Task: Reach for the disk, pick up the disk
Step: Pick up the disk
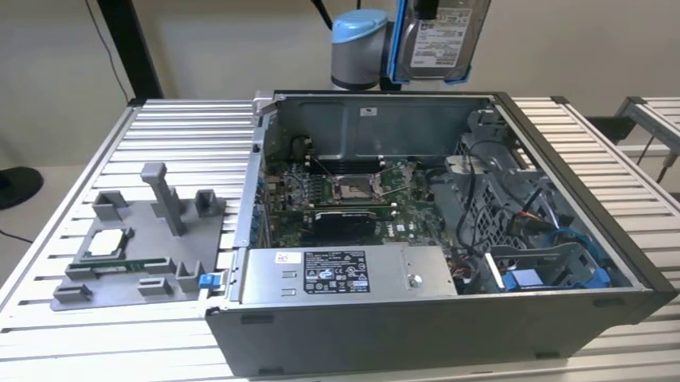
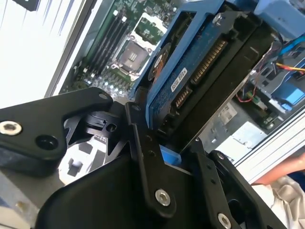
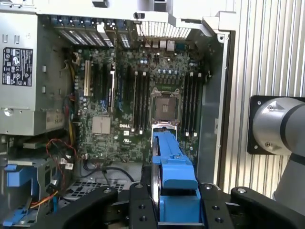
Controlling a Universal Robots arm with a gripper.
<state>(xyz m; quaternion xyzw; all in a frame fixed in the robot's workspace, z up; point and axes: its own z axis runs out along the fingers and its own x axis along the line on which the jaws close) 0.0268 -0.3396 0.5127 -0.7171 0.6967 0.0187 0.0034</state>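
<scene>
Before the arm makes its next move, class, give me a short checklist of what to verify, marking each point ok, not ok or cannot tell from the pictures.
1. Pincer shut on the disk: ok, in both wrist views the black fingers clamp it edge-on.
2. Disk lifted out of the case: ok, in the exterior view it hangs above the rear wall.
3. Blue rails on the disk: ok.
4. Cables free of the disk: ok, they lie down in the case.
5. Grip firm enough not to slip: cannot tell.
6. Chip on the grey fixture: ok, beside the case.
</scene>
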